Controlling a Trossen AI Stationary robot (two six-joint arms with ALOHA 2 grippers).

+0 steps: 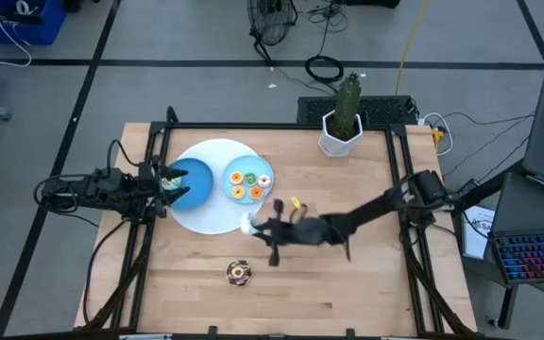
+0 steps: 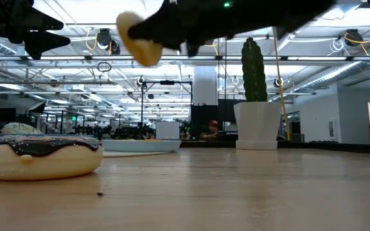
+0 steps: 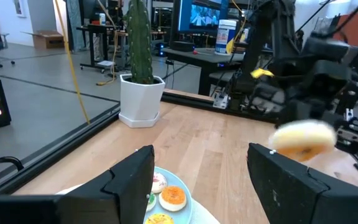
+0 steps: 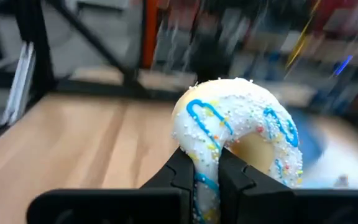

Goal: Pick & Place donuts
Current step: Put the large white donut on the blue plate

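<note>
My right gripper reaches across the table from the right and is shut on a white donut with blue drizzle and sprinkles. It holds it in the air just off the near edge of the big pale round plate. A smaller light blue plate on the pale one carries several iced donuts. A chocolate donut lies flat on the table, nearer the near edge, also large in the low view. My left gripper hovers open over the dark blue bowl. My right gripper pinches the white donut's ring between its two fingers, one finger on the outer rim and the other toward the hole. The donut stands on edge beyond the fingertips, lifted clear of the table.
A cactus in a white pot stands at the table's far edge, right of the plates. Black frame rails run along the left and right sides. Bare wood lies to the right and toward the near edge.
</note>
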